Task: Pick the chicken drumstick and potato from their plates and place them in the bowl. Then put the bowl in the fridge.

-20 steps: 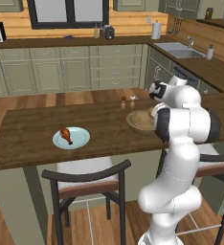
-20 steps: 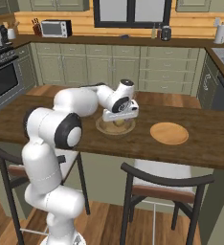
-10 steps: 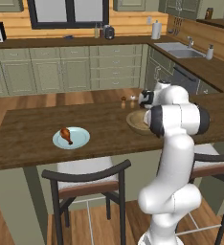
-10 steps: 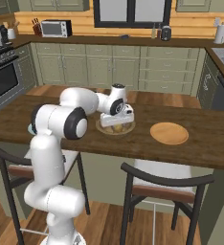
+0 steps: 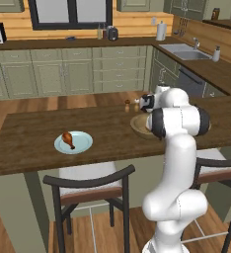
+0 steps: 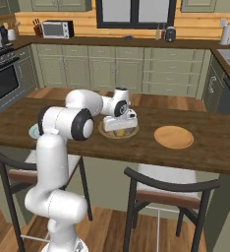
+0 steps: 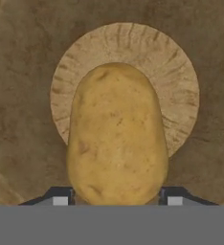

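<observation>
Closest of all, in the hand view, the oval yellowish-tan potato is sitting between the two dark fingertips, which are pressing in on its lower sides, so the two-finger gripper is holding the potato over the darker inside of the wide tan-brown wooden bowl. The pale ringed disc of the bowl's floor is showing around the potato.

From the right base view, the white arm is reaching across the dark wooden counter with its gripper lowered into the bowl; a bit of yellow potato is peeking out beneath the hand. The flat orange-tan plate is lying near the bowl on the same counter.

In the left base view the arm's thick upper body is blocking most of the bowl, leaving just its left part. Well apart along the counter, the small reddish-brown chicken drumstick is lying on the pale blue-green plate. Two dark-framed chairs are standing at the near edge.
</observation>
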